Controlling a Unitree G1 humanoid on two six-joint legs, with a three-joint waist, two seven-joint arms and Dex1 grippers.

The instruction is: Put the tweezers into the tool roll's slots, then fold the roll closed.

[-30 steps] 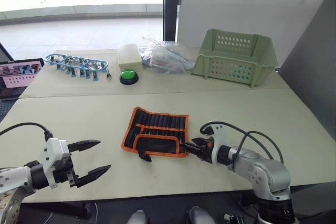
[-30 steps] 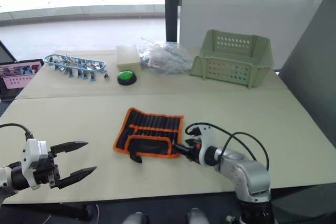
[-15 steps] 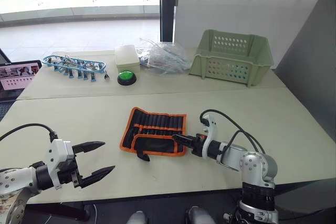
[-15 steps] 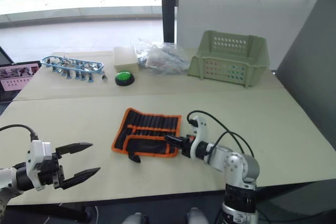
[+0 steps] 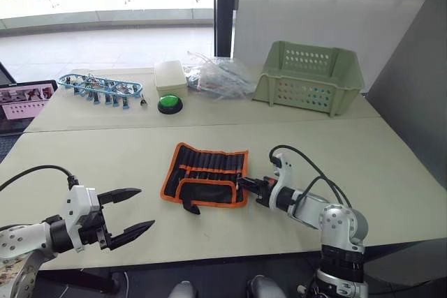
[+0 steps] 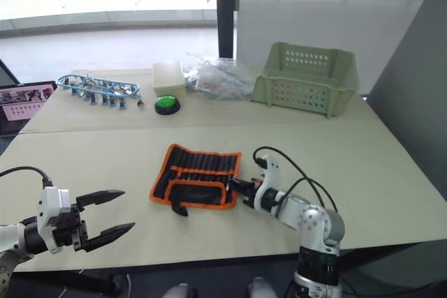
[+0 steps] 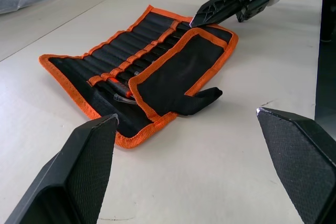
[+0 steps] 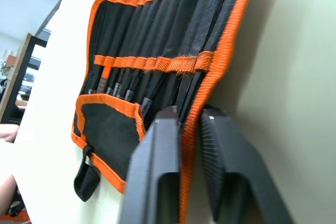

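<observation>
so the tool roll is lying flat and mostly unrolled right in front of the right gripper, with its lower flap already folded up over the bottom of the slots and the little strap poking out from the flap's edge. the tweezers look like they're already tucked in, dark slim shapes sitting in the pockets under the orange band, though i can't count them for sure.

the right gripper's fingers are nearly together and they're pinching the orange edging on the roll's right-hand end, one finger on top of the fabric and one under it. the left gripper is spread wide, holding nothing, hovering over bare table well off to the far side of the roll from the right one.

my guess is the fold is about to start. what worries me: it's only got a thin bite on the hem, so if it lifts fast the fabric could slip out. also nothing's pinning the other side, so the whole roll might just drag across the table instead of folding. and if it tips the open slot ends downward, the tweezers could slide out.
</observation>
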